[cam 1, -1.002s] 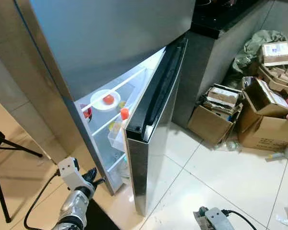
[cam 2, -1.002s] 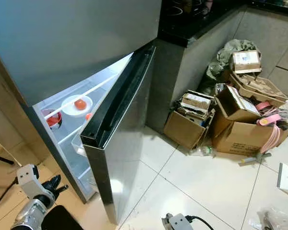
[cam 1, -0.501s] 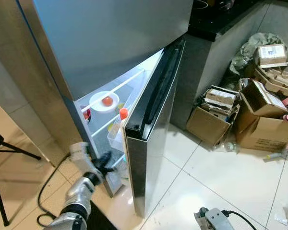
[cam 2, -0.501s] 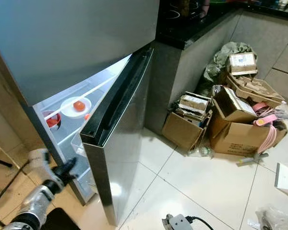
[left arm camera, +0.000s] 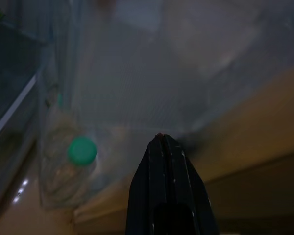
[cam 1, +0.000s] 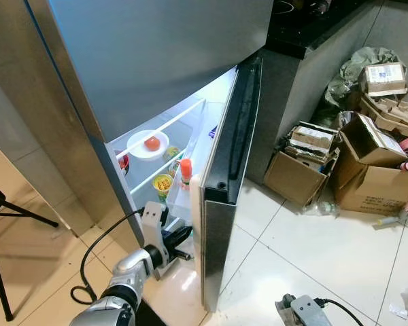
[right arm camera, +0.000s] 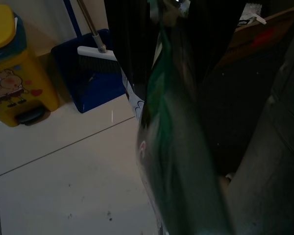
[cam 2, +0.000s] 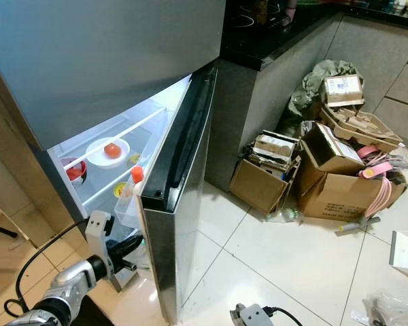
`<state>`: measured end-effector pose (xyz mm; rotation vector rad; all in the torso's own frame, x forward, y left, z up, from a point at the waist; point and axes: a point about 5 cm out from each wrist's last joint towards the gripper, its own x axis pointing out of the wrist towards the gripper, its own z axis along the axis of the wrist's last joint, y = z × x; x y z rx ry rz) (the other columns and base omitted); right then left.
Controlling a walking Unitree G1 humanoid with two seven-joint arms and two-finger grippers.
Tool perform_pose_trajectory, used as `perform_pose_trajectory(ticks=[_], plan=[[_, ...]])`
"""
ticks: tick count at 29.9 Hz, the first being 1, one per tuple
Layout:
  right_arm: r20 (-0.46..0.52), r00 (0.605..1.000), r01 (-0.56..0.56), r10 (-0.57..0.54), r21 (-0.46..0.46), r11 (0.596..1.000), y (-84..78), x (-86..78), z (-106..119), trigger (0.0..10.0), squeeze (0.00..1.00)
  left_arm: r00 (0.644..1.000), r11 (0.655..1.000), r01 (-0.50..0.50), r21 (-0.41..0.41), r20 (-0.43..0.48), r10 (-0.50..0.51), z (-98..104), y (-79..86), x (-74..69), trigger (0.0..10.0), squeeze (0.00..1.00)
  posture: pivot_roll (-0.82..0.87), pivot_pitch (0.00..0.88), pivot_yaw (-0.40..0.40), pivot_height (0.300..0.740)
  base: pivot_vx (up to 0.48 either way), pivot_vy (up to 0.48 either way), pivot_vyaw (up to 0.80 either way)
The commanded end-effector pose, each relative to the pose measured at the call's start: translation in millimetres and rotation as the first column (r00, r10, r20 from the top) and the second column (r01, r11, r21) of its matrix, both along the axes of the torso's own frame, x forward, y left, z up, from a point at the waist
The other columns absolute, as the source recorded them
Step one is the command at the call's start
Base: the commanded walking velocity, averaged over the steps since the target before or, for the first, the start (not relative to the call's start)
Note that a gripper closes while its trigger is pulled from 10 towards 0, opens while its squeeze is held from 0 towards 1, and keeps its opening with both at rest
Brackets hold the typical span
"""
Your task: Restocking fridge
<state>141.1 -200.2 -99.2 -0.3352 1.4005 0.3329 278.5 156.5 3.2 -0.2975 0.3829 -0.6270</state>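
The green bottle is clamped between the black fingers of the right gripper, its long axis running straight out along those fingers and down toward the tiled floor, close beside a blue dustpan and a yellow pedal bin. Ahead stands the fridge, whose lower door is swung out with its free edge pointing toward the robot, wider than half a second ago, so more of the lit shelves shows. On the upper shelf sits a white plate carrying a tomato; below it are a yellow-lidded can and an orange-capped bottle. The left gripper has moved in from the fridge's outer side to the foot of the open compartment, fingers pressed together and empty, just beside the door's inner edge; in its wrist view a green-capped container lies near the fingertips. Cardboard boxes are heaped by the counter on the right.
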Motion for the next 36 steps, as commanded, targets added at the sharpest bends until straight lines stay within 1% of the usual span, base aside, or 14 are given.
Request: perform_pose_trajectory(ticks=[1,2,4,7,8,15,18,21,24,26,28,29,31,36], plan=[[-0.001,1.0,0.005,-0.005,-0.007,1.0,-1.5,-0.2,0,10.0,0.0,0.982,0.977,0.181,-0.111,0.072,-0.174,14,-54.1,7.3,10.0,0.0,-0.08,0.0,-0.056,0.74,0.0,0.0,0.0],[-0.001,1.0,0.005,-0.005,-0.007,1.0,-1.5,-0.2,0,10.0,0.0,0.982,0.977,0.181,-0.111,0.072,-0.174,14,-54.1,7.3,10.0,0.0,-0.08,0.0,-0.056,0.74,0.0,0.0,0.0],[-0.001,1.0,0.005,-0.005,-0.008,1.0,-2.0,-0.3,0,10.0,0.0,0.941,0.932,0.326,-0.162,0.147,-0.303,29,-90.4,9.1,10.0,0.0,-0.08,0.0,-0.055,0.74,0.0,0.0,0.0],[0.0,1.0,0.007,-0.007,-0.008,1.0,-2.1,-0.3,0,10.0,0.0,0.913,0.899,0.396,-0.185,0.185,-0.364,36,-105.9,8.6,10.0,0.0,-0.08,0.0,-0.055,0.74,0.0,0.0,0.0],[0.001,1.0,0.007,-0.007,-0.008,1.0,-2.2,-0.3,0,10.0,0.0,0.878,0.858,0.467,-0.213,0.225,-0.422,44,-119.1,7.2,10.0,0.0,-0.08,0.0,-0.056,0.74,0.0,0.0,0.0],[0.002,1.0,0.008,-0.008,-0.007,1.0,-2.1,-0.3,0,10.0,0.0,0.805,0.769,0.586,-0.256,0.289,-0.518,53,-129.0,1.7,10.0,0.0,-0.07,0.0,-0.053,0.74,0.0,0.0,0.0],[0.001,1.0,0.008,-0.008,-0.005,1.0,-1.9,-0.3,0,10.0,0.0,0.842,0.81,0.533,-0.246,0.246,-0.48,43,-109.6,1.0,10.0,0.0,-0.07,0.0,-0.051,0.74,0.0,0.0,0.0],[0.001,1.0,0.008,-0.008,-0.005,1.0,-1.9,-0.3,0,10.0,0.0,0.842,0.81,0.533,-0.246,0.246,-0.48,43,-109.6,1.0,10.0,0.0,-0.07,0.0,-0.051,0.74,0.0,0.0,0.0],[0.0,1.0,0.009,-0.009,-0.004,1.0,-1.9,-0.4,0,10.0,0.0,0.938,0.919,0.345,-0.188,0.096,-0.333,12,-62.3,-7.9,10.0,0.0,-0.07,0.0,-0.051,0.74,0.0,0.0,0.0],[0.0,1.0,0.009,-0.009,-0.004,1.0,-1.9,-0.4,0,10.0,0.0,0.938,0.919,0.345,-0.188,0.096,-0.333,12,-62.3,-7.9,10.0,0.0,-0.07,0.0,-0.051,0.74,0.0,0.0,0.0],[0.001,1.0,0.009,-0.009,-0.004,1.0,-2.1,-0.2,0,10.0,0.0,0.993,0.991,0.089,-0.104,-0.065,-0.096,-17,-11.4,-24.5,10.0,0.0,-0.07,0.0,-0.055,0.74,0.0,0.0,0.0],[0.001,1.0,0.009,-0.009,-0.004,1.0,-2.1,-0.2,0,10.0,0.0,0.993,0.991,0.089,-0.104,-0.065,-0.096,-17,-11.4,-24.5,10.0,0.0,-0.07,0.0,-0.055,0.74,0.0,0.0,0.0],[0.006,1.0,0.01,-0.01,-0.003,1.0,-2.0,0.4,0,10.0,0.0,0.973,0.989,-0.146,-0.012,-0.184,0.141,-36,25.8,-42.9,10.0,0.0,-0.07,0.0,-0.052,0.74,0.0,0.0,0.0],[0.017,1.0,0.01,-0.01,-0.004,1.0,-1.9,1.1,0,10.0,0.0,0.938,0.968,-0.249,0.026,-0.242,0.248,-45,40.3,-54.3,10.0,0.0,-0.07,0.0,-0.05,0.74,0.0,0.0,0.0]])
